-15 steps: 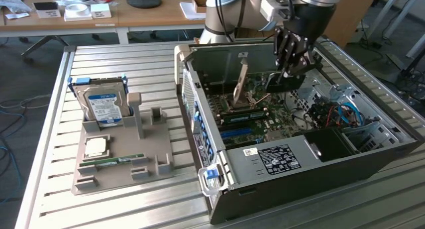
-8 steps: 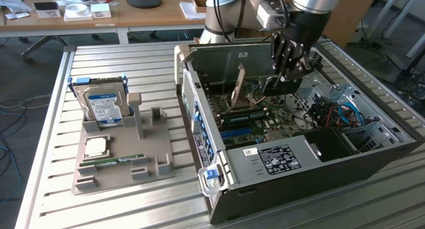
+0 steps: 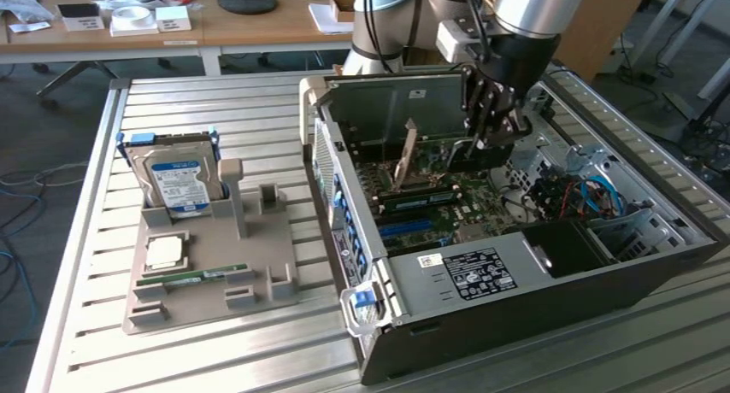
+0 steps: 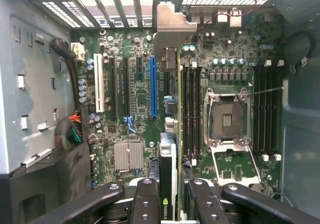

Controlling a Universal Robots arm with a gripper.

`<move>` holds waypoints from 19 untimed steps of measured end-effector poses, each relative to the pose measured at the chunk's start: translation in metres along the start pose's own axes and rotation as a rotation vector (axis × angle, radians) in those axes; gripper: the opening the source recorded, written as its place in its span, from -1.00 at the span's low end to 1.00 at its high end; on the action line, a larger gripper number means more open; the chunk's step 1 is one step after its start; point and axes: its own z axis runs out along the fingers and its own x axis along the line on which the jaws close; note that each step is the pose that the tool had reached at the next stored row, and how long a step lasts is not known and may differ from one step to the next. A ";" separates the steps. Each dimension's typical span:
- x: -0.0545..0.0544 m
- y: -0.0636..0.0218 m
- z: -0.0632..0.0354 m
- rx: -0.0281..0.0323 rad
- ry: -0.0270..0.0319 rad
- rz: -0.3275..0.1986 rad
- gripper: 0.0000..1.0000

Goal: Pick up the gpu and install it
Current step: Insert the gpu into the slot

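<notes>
One gray holder (image 3: pixel 262 265) sits at the exterior view's left on the slatted metal bench (image 3: pixel 205 350). It carries a silver hard drive (image 3: pixel 177 181) standing upright, a square processor chip (image 3: pixel 167 252) lying flat, and a slim green RAM stick (image 3: pixel 194 277) along its near edge.

To the right of it stands the open computer case (image 3: pixel 514 299), with the motherboard (image 3: pixel 428 196) exposed inside. The arm reaches down into the case, and its claw (image 3: pixel 493 137) is closed on the gpu (image 3: pixel 473 158), held on edge above the board, its metal end bracket pointing toward the exterior view's left. Further right inside the case, blue cables (image 3: pixel 599 196) curl beside a drive cage.

From the wrist, the claw (image 4: pixel 169 196) grips the gpu (image 4: pixel 168 154) between its dark fingers (image 4: pixel 146 199), one on each face of the card. The card is seen edge-on, its silver bracket at the rear slot openings of the case. It hangs between the long blue slot (image 4: pixel 153 86) and the black memory slots (image 4: pixel 191 109), just beside the memory slots. Beyond the memory slots lies the processor socket (image 4: pixel 227 119) with its metal frame open. Whether the card's edge touches a slot cannot be told.
</notes>
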 end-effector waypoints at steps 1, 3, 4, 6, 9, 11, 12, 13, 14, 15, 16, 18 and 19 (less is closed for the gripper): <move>0.000 0.0002 0.0013 0.0000 0.0000 0.000 -0.46; 0.000 0.0003 0.0026 -0.0001 0.0000 0.000 -0.46; 0.000 0.0005 0.0028 -0.0001 0.0002 0.000 -0.46; 0.001 0.0015 0.0039 0.0005 -0.0014 0.000 -0.46; 0.003 0.0040 0.0063 0.0017 -0.0045 -0.003 -0.46; 0.005 0.0065 0.0072 0.0021 -0.0054 -0.005 -0.46; 0.006 0.0077 0.0076 0.0023 -0.0056 -0.006 -0.46; 0.008 0.0089 0.0082 0.0023 -0.0058 -0.007 -0.46; 0.009 0.0099 0.0094 0.0024 -0.0064 -0.008 -0.46; 0.010 0.0107 0.0110 0.0025 -0.0068 -0.009 -0.46; 0.010 0.0115 0.0126 0.0024 -0.0068 -0.011 -0.46; 0.011 0.0126 0.0156 0.0022 -0.0069 -0.013 -0.46; 0.011 0.0129 0.0166 0.0021 -0.0070 -0.014 -0.46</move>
